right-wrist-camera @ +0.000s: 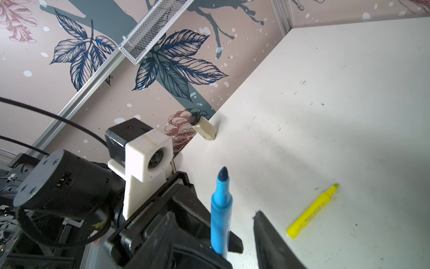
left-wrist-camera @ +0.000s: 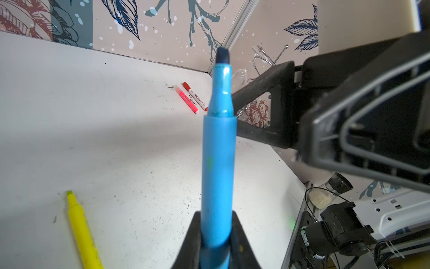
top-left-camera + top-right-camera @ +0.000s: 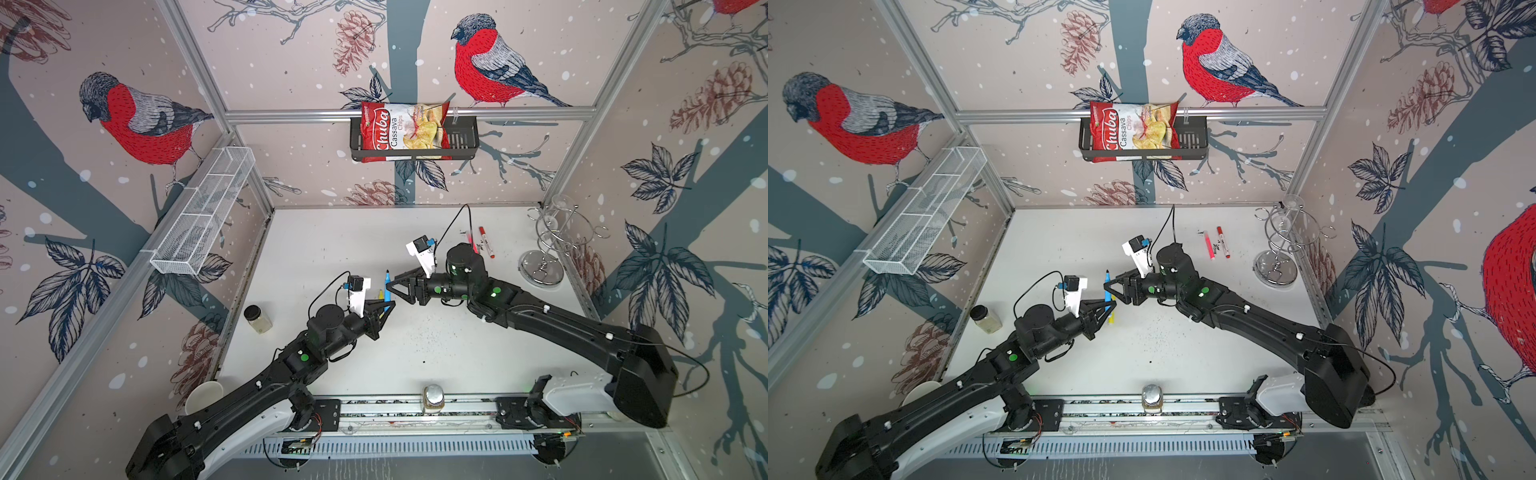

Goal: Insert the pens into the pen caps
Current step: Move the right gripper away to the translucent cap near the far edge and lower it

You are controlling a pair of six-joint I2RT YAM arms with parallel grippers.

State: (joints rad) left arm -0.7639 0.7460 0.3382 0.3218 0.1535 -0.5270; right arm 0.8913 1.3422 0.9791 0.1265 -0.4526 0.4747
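My left gripper point(image 3: 388, 305) point(image 3: 1113, 305) point(image 2: 216, 219) is shut on the lower barrel of a blue pen point(image 3: 387, 286) point(image 3: 1107, 286) point(image 2: 218, 151) point(image 1: 221, 209). The pen stands above the table with its dark tip bare. My right gripper point(image 3: 390, 286) point(image 3: 1113, 282) point(image 1: 213, 214) is open, its fingers on either side of the pen's upper part with a gap showing. A yellow pen point(image 3: 380, 294) point(image 2: 81, 228) point(image 1: 311, 212) lies uncapped on the table beside them. A pink pen point(image 3: 1208, 245) point(image 2: 186, 99) and a white-barrelled pen point(image 3: 1223, 243) point(image 2: 196, 97) lie together at the back right. No loose pen caps show.
A spice jar point(image 3: 257, 319) stands at the left table edge and another jar point(image 3: 433, 398) on the front rail. A wire glass stand point(image 3: 544, 249) fills the back right corner. A paper cup point(image 3: 203, 397) sits front left. On the walls hang a white mesh shelf point(image 3: 203, 212) and a black basket point(image 3: 461, 141) with a chips bag.
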